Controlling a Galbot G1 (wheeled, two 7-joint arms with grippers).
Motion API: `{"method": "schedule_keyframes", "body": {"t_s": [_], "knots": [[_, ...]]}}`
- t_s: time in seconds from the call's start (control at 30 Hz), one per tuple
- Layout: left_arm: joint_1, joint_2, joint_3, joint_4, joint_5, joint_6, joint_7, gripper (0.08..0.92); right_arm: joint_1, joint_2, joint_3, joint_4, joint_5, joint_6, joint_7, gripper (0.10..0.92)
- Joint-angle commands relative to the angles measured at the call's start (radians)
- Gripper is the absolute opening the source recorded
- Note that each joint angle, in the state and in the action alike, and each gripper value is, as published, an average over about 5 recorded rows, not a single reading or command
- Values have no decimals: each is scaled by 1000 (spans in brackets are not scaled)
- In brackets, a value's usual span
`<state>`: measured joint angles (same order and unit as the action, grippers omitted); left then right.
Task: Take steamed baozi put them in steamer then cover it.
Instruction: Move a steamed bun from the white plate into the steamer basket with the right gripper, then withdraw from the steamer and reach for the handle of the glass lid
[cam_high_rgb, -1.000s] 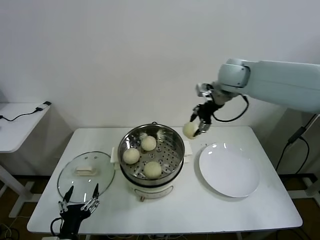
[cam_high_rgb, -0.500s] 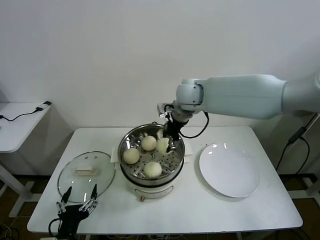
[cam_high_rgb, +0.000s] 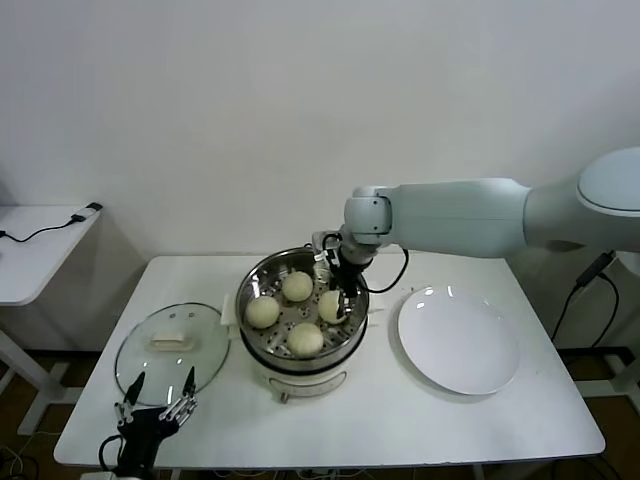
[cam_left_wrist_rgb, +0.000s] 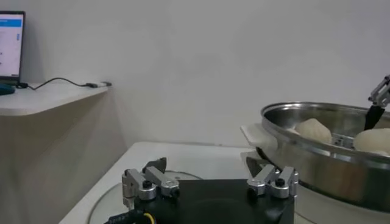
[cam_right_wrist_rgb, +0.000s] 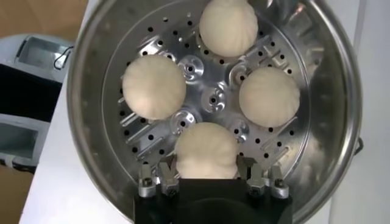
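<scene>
The steamer (cam_high_rgb: 250, 300) stands at the table's middle with several cream baozi in its basket; three lie free (cam_high_rgb: 297, 286) (cam_high_rgb: 263, 312) (cam_high_rgb: 305, 339). My right gripper (cam_high_rgb: 340, 300) reaches down into the basket's right side, opening around another baozi (cam_right_wrist_rgb: 206, 150) that sits low on the perforated floor, one finger on each side. The glass cover (cam_high_rgb: 170, 350) lies flat on the table left of the steamer. My left gripper (cam_high_rgb: 165, 378) hovers open over the cover's near edge, holding nothing; its wrist view shows the steamer's wall (cam_left_wrist_rgb: 323, 164) off to one side.
A flat white plate (cam_high_rgb: 458, 340) lies right of the steamer with nothing on it. A second small table (cam_high_rgb: 30, 250) with a cable stands off to the left. The white wall runs close behind the table's far edge.
My right arm has swung left from above the plate's far side to over the steamer and lowered the baozi into the basket. The left gripper has stayed where it was.
</scene>
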<state>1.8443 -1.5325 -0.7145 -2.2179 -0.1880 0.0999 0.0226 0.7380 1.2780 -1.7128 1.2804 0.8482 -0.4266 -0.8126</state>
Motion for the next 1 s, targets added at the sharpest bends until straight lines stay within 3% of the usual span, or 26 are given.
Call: {"method": "schedule_keyframes", "body": {"t_s": [0.03, 0.23, 0.33, 0.4, 0.57, 0.7, 0.8, 1.0], "knots": [[0, -1, 0, 1, 0, 0, 0, 823, -26, 14, 2, -24, -25, 16, -1, 685], [3, 1, -3, -1, -4, 0, 1, 823, 32, -36, 62, -11, 20, 65, -32, 809], [1, 2, -4, -5, 0, 6, 7, 823, 69, -108, 122, 6, 55, 71, 6, 821], [0, 2, -5, -7, 5, 9, 12, 823, 70, -173, 187, 21, 103, 66, 96, 822], [-5, 8, -9, -7, 8, -3, 15, 823, -48, -346, 459, 40, 164, 35, 539, 823], [-18, 17, -11, 7, 23, -12, 18, 823, -207, -460, 687, 62, 183, 19, 775, 823], [-35, 25, -9, 26, 56, -37, 26, 823, -368, -579, 854, 123, 173, 57, 838, 823], [-65, 51, -7, 42, 92, -95, 44, 823, -884, -814, 1264, 268, 68, 149, 800, 823]]}}
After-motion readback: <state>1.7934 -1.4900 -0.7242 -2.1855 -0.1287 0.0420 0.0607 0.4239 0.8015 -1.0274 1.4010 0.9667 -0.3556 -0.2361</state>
